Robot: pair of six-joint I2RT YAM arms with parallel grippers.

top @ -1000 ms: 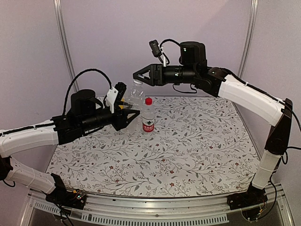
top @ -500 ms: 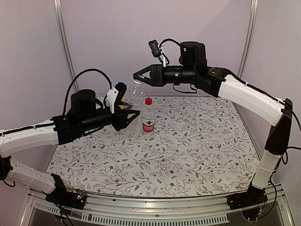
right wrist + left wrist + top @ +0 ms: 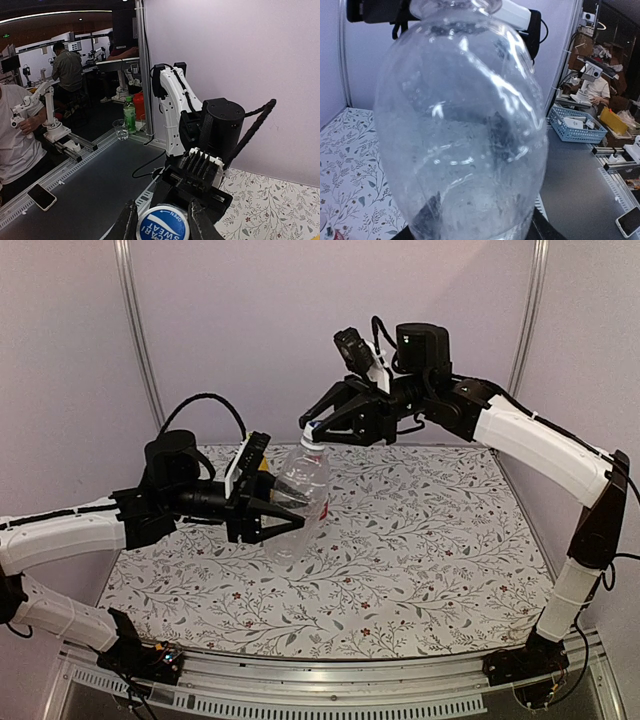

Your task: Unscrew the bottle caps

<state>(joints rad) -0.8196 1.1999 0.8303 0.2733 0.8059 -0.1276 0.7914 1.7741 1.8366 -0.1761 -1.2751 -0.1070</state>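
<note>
A clear unlabelled bottle hangs tilted above the flowered table, neck up and to the right. My left gripper holds its lower body. In the left wrist view the bottle fills the frame, and dark fingers show through it. Its blue-white cap sits between the right gripper's fingers. My right gripper is shut on that cap from the right. The red-labelled bottle stands behind the clear one, mostly hidden. Its cap is out of view.
The flowered tablecloth runs to a metal rail at the near edge. Upright frame posts stand at the back corners against the pale wall. The left arm's black cable loops above its wrist.
The left arm has carried the clear bottle forward and tilted it. The right gripper has turned, moved along with the cap, and gone from open to shut on it.
</note>
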